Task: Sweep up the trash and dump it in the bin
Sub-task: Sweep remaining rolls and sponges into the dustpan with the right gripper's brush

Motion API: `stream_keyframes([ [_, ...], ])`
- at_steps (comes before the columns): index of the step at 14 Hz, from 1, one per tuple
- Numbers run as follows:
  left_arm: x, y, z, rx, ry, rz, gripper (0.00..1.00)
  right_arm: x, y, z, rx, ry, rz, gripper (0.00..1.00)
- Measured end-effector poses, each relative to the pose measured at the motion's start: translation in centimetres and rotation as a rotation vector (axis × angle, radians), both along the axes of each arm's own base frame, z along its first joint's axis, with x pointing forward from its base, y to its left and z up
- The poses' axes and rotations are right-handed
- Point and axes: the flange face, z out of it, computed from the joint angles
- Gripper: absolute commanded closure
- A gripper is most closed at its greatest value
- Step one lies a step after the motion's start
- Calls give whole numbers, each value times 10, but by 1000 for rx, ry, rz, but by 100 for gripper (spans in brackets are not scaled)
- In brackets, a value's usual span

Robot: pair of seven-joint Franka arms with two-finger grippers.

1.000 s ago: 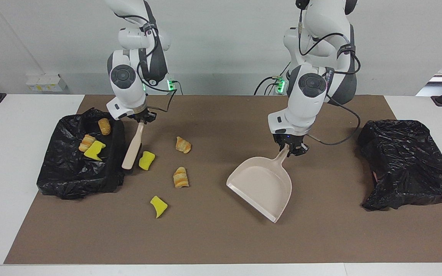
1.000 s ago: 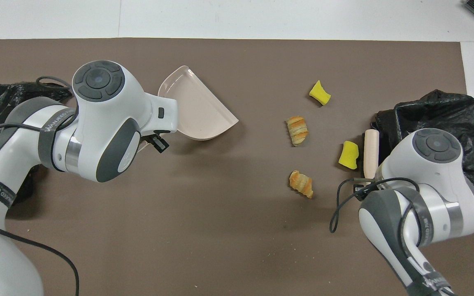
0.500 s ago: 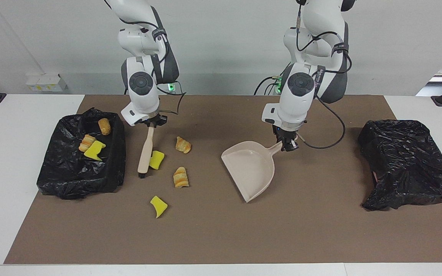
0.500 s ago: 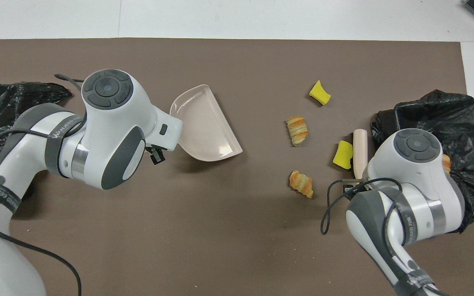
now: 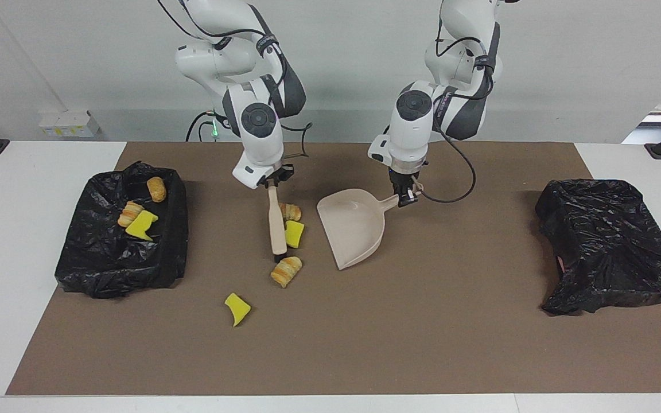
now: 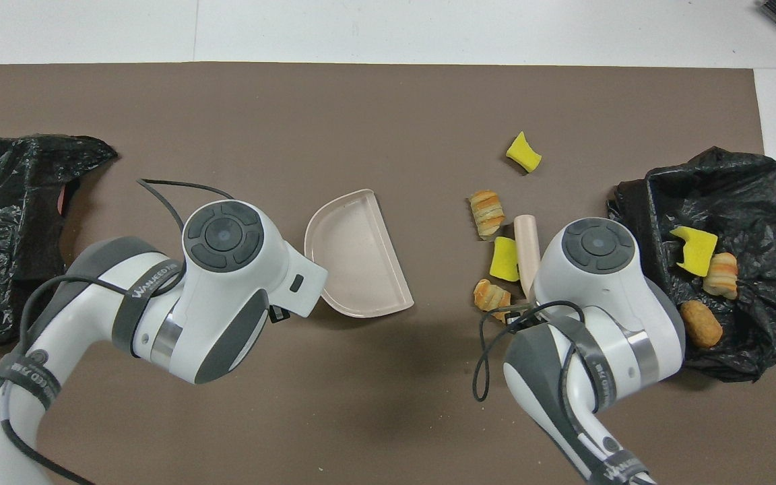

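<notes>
Right pincer (image 5: 271,184) clamping brush (image 5: 276,225) beside trash (image 5: 294,234), left pincer (image 5: 406,198) gripping dustpan (image 5: 351,225) handle

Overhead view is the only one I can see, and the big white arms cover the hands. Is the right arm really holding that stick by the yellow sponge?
Observer: Yes. The right hand is shut on the top end of the brush.
Operator: Where are its bristles?
Observer: At the low end, dark, down by the mat, next to a pastry.
Operator: And the other arm?
Observer: The left hand is shut on the handle of the dustpan, a handle your view hides.
</notes>
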Motion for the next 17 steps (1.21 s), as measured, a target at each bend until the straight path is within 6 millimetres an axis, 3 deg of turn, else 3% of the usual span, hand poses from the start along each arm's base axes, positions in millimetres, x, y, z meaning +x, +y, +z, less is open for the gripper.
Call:
stream_keyframes([
  [5,-9,-5,-7,-15,-19,-19,100,-5,66,26,117,-13,65,100],
  [8,-10,-4,-7,-22,-28,-19,100,8,75,40,134,-26,71,100],
  [10,-10,-4,-8,-21,-26,-20,100,18,60,45,106,-18,59,100],
  [14,-14,-4,-8,4,-40,-53,100,47,2,58,-57,-56,66,100],
  [17,-23,-5,-10,10,-36,-68,100,74,-53,58,-172,-101,119,100],
])
